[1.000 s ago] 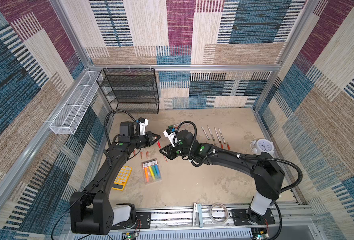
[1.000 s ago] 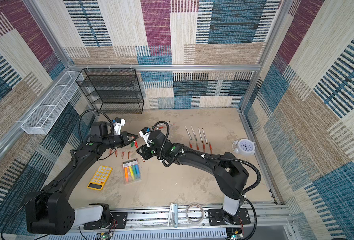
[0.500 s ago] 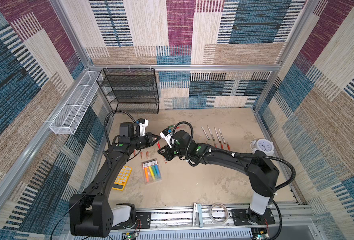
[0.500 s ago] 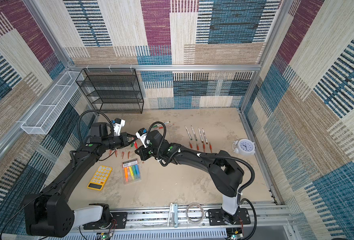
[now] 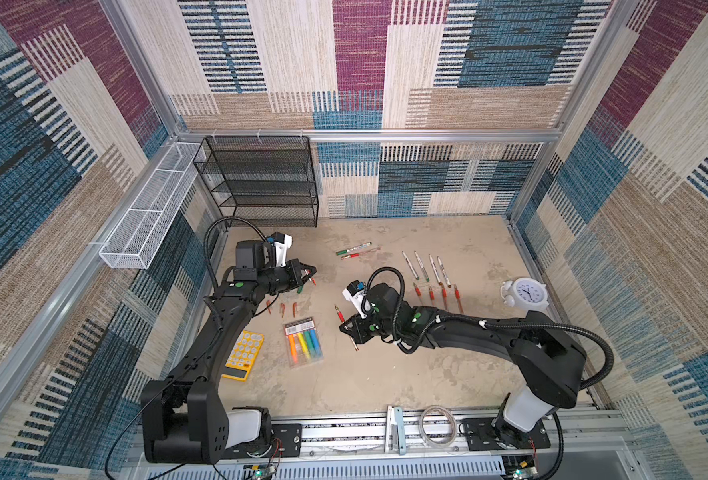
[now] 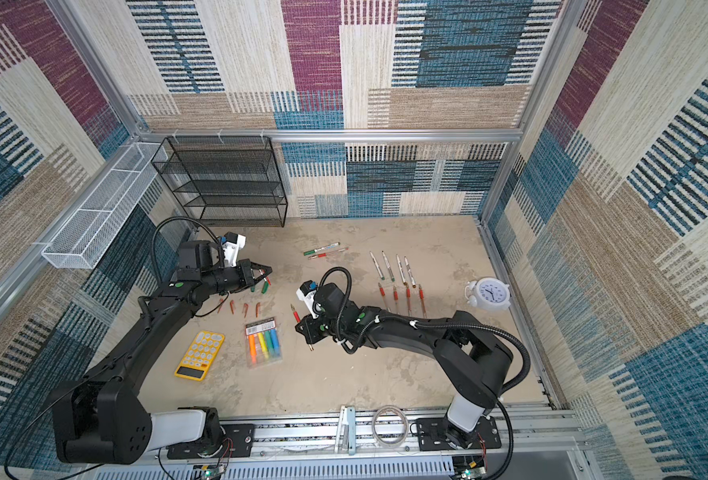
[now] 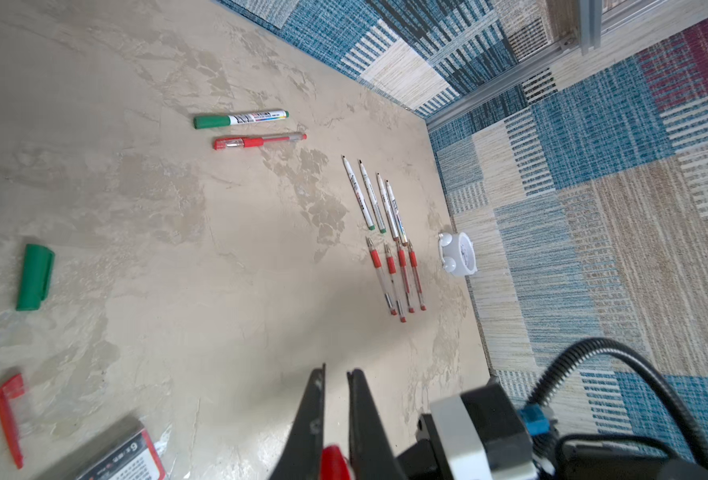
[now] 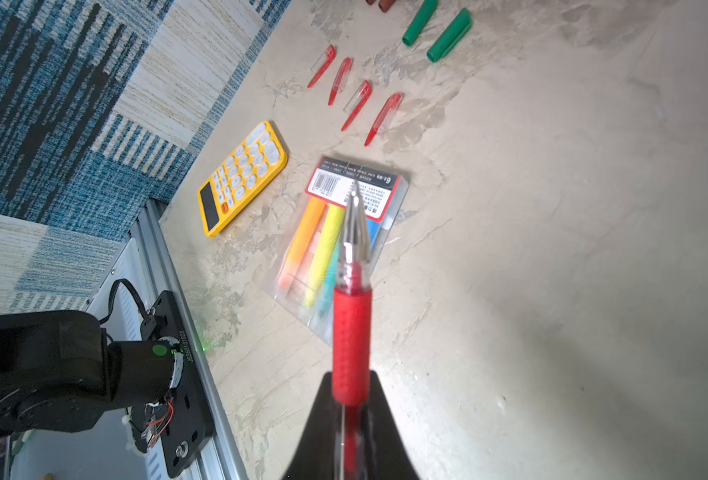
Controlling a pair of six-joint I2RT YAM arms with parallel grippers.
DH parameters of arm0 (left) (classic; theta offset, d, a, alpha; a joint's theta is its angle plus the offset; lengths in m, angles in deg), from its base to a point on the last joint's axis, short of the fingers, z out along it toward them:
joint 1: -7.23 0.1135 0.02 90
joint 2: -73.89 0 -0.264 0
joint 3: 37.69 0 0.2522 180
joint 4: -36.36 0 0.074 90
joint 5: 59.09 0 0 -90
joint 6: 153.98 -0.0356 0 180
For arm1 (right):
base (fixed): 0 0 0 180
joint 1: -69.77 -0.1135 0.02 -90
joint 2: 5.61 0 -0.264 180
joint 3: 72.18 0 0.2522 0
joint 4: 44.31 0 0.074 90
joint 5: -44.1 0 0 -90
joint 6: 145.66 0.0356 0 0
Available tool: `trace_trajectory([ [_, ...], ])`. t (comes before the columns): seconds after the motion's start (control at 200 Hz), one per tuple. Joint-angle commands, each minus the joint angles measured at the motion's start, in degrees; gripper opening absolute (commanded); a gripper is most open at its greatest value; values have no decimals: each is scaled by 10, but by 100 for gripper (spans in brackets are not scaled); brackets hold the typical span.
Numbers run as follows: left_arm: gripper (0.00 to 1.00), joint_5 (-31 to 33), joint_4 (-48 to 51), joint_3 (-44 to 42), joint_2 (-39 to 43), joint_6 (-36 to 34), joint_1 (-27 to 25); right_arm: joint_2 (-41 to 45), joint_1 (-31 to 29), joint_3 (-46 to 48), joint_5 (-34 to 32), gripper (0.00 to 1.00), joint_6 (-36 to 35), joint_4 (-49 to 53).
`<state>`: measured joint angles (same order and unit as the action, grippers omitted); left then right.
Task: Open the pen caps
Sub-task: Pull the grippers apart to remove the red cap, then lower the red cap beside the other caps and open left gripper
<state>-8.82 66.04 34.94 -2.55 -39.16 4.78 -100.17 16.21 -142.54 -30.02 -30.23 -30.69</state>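
Evidently the right end effector [image 8: 351,380] is clamped on the red-grip pen [image 8: 351,332], tip bared, while the left end effector [image 7: 339,370] pinches a red cap [image 7: 334,461] well apart above the surface [image 8: 551,249], probably to set it beside the loose caps [image 8: 359,97]; two capped pens [image 7: 240,119] lie further back

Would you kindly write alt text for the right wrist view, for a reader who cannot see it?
The right pincer grips an uncapped red-grip pen, its metal tip pointing over a clear highlighter pack on the beige table. Beside the pack sits a yellow calculator; four red caps and two green caps lie farther off.
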Motion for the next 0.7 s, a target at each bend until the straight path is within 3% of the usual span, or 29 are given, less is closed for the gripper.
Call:
trace_trajectory([
  [0.0, 0, 3, 18, 24, -31, -19, 0, 26, 0, 10, -38, 0, -1, 8],
  [0.275, 0, 51, 133, 128, -161, -105, -26, 123, 20, 73, -91, 0, 14, 42],
  [0.361, 0, 96, 173, 160, -202, -140, -31, 161, 24, 101, -104, 0, 17, 48],
  [0.696, 0, 175, 262, 265, -354, -196, -36, 273, 75, 171, -123, 0, 22, 86],
])
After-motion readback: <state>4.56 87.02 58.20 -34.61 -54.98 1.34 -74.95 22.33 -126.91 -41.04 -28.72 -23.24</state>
